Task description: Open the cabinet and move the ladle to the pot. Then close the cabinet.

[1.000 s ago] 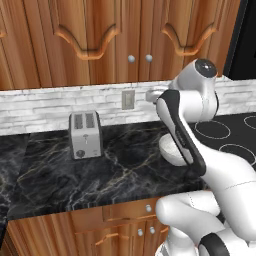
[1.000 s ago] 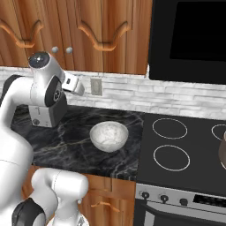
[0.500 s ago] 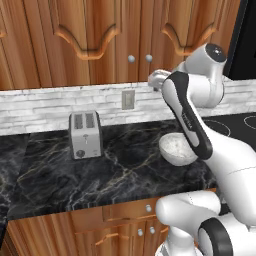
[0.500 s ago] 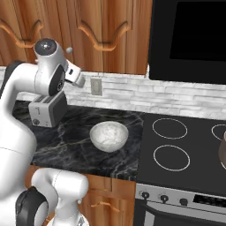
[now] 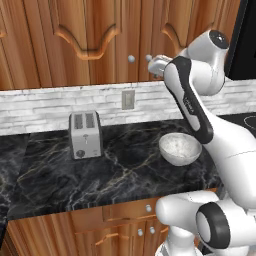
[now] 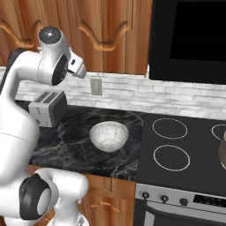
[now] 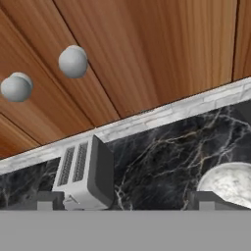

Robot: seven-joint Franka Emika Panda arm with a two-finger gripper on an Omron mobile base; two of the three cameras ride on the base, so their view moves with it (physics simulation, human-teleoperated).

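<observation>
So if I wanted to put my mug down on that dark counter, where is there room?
The black marble counter has a broad bare stretch between the silver two-slot toaster and the white speckled bowl, and in front of both toward the edge. Left of the toaster is bare too. It is tightest by the bowl, where the white robot arm leans over.

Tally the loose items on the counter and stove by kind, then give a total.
Toaster: 1
White speckled bowl: 1
Pot, at the right edge of the stove, partly cut off: 1
Total: 3
</observation>
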